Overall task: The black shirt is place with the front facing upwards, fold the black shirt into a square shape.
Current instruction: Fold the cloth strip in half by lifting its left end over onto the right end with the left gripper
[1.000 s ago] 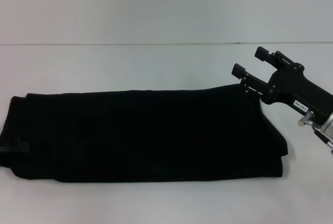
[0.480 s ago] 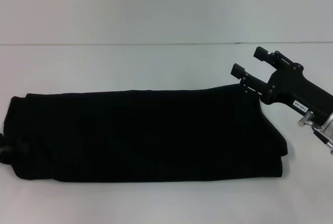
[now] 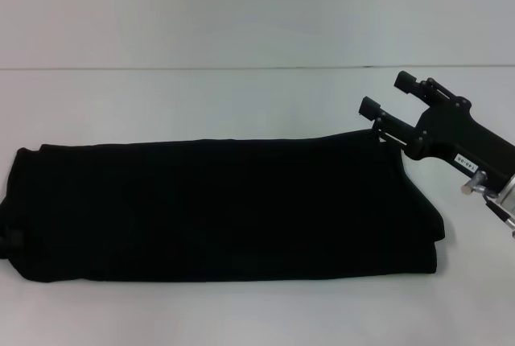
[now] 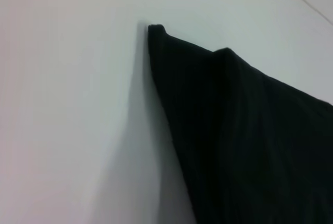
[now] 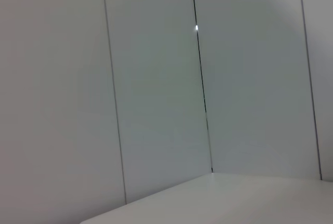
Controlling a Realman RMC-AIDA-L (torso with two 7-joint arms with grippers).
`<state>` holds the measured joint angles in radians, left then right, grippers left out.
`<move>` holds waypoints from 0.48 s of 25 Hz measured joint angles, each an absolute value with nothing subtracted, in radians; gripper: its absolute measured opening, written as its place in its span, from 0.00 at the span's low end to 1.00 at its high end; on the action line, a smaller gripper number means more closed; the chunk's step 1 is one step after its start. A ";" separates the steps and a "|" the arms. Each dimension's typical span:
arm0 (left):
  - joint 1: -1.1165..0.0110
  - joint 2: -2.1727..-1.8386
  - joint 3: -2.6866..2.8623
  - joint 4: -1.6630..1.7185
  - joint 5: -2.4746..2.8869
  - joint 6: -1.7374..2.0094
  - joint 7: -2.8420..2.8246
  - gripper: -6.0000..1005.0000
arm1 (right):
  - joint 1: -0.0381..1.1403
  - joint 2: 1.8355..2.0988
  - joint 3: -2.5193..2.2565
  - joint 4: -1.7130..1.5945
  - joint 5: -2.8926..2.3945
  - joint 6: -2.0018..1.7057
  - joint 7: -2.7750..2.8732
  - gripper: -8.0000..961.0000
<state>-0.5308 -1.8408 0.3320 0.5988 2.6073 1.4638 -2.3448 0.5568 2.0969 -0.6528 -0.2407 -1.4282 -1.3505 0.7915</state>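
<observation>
Lying across the white desk (image 3: 241,96) is the black shirt (image 3: 225,209), already doubled into a long flat band that runs from the far left edge of the scene to well right of centre, its lettering hidden. The right gripper (image 3: 388,95) hovers at the shirt's far right corner, tilted up, its jaws spread apart with nothing between them. The left gripper is out of sight; its wrist camera looks down on the shirt's pointed left corner (image 4: 156,30), so I cannot tell how its jaws stand. To my eye the band wants one more fold across its length to become a square. The risk is that a pinch at the right corner catches only the top layer, so the stacked layers slide apart and the edges come out uneven.
</observation>
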 joint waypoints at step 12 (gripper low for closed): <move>-0.500 -1.841 0.289 0.601 2.559 1.536 -2.218 0.04 | 0.538 2.093 -0.592 -0.242 -1.428 -1.360 0.795 0.86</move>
<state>-0.5005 -1.8407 0.2886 0.6010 2.5588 1.5356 -2.2181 0.5382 2.0931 -0.5921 -0.2424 -1.4282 -1.3605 0.7954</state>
